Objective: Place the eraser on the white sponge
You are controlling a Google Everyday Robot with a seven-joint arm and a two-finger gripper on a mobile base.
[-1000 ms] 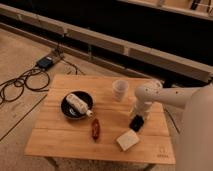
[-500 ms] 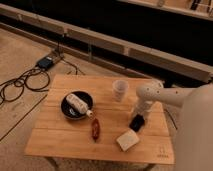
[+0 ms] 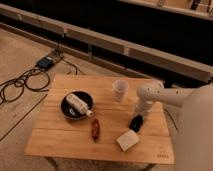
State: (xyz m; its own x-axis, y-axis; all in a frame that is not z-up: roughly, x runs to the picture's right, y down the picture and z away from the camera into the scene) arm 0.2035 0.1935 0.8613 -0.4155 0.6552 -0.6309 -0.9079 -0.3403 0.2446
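Change: the hand (image 3: 137, 119) is staying down at the eraser (image 3: 135, 124); nothing on the desk (image 3: 60, 140) is shifting.
Hand: whether wide or narrow, I cannot tell.
Eraser: lying on the desk just behind the white sponge (image 3: 128, 140).
Translucent cup (image 3: 119, 90): standing well behind the white sponge.

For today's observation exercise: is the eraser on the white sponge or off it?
Off. The eraser is beside the white sponge, not on it, with the pincer right above.

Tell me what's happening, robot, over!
Gripper at eraser. White sponge close beside it, nothing on top. Nothing between them.
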